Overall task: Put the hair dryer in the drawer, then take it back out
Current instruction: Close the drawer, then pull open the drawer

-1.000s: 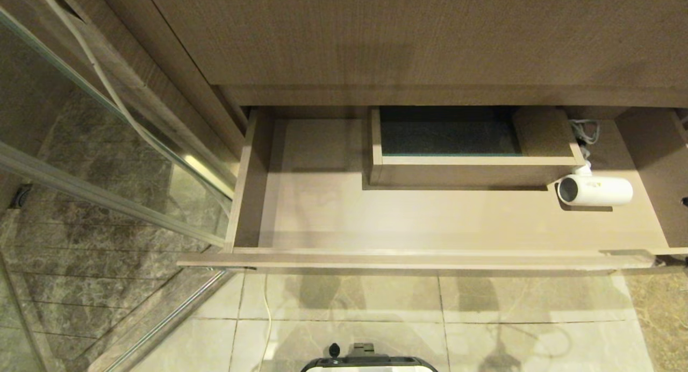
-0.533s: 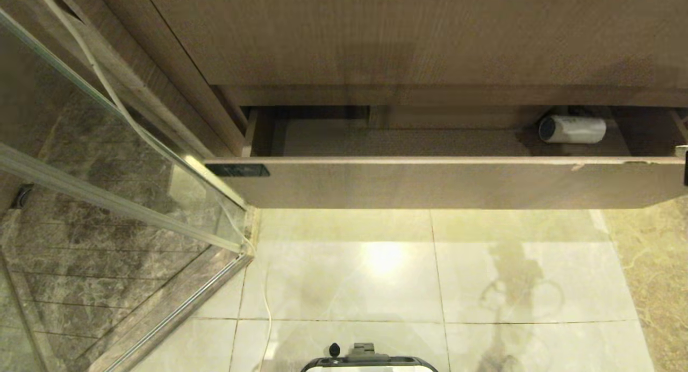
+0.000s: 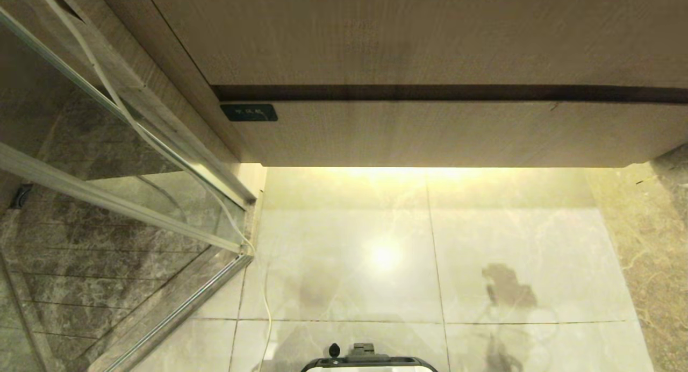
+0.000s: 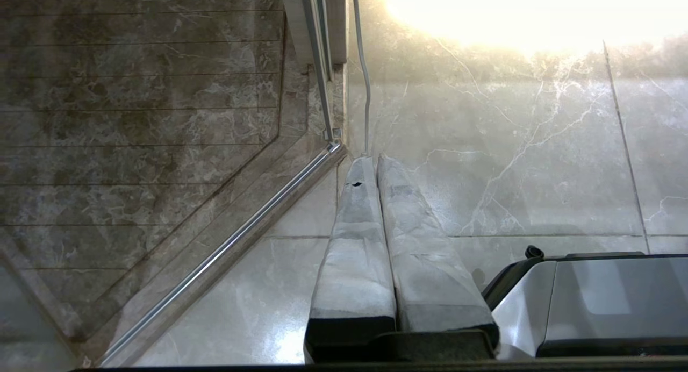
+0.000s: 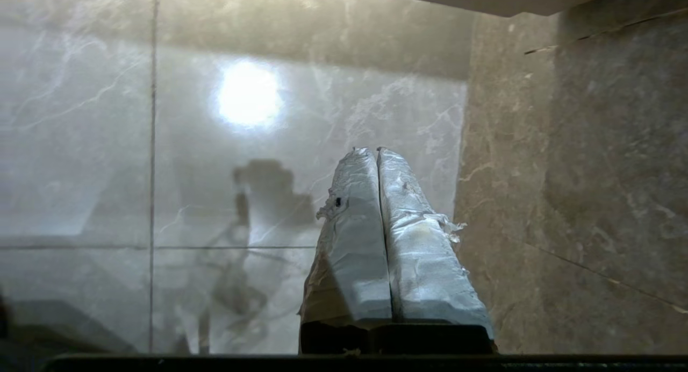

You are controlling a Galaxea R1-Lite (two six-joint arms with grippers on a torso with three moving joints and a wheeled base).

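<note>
Drawer [image 3: 441,133]: fully closed, front flush under the cabinet panel [image 3: 408,33], spanning the upper centre of the head view; dark label [image 3: 249,112] at its left corner. Contents hidden; hair dryer not visible, orientation undeterminable. Left tool [image 4: 375,159]: fingers together, empty. Right tool [image 5: 375,150]: fingers together, empty, above the floor tiles [image 5: 215,146].

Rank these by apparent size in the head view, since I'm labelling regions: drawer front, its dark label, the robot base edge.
1. drawer front, largest.
2. robot base edge, only partly in frame, so unsure.
3. dark label, smallest.
</note>
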